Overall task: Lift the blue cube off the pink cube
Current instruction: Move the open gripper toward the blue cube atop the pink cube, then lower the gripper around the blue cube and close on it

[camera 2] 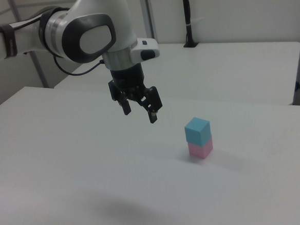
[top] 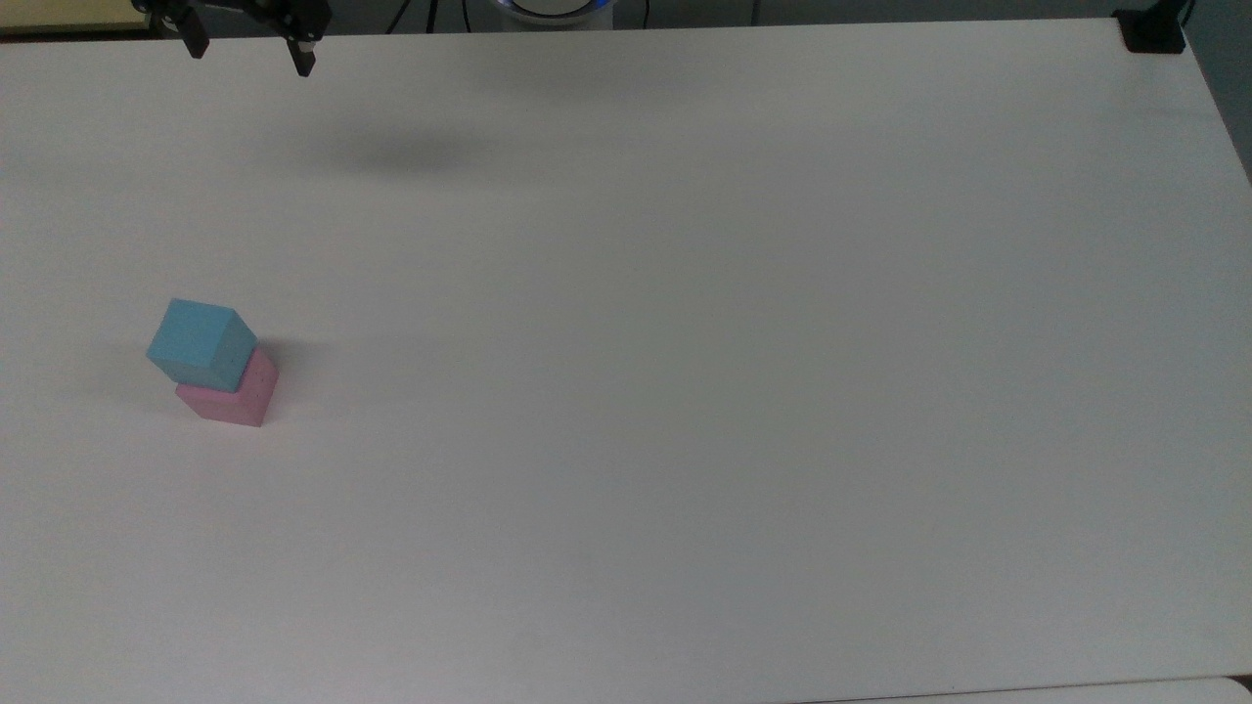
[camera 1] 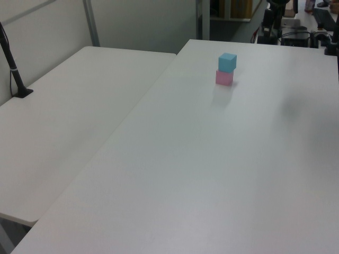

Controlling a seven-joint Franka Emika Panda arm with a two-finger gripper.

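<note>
**Blue still stacked on pink**

Sky-blue, the blue cube [top: 201, 343] sits on the pink cube [top: 235, 396], one of each, slightly twisted, toward the top view's left on the white surface [top: 685, 391]. A second white table [camera 1: 69, 121] adjoins it. The hand [camera 2: 138, 107] hangs above, released, fingers apart, well away from the stack.

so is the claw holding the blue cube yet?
No, the claw hangs open above the table, apart from the blue cube atop the pink cube.
</note>
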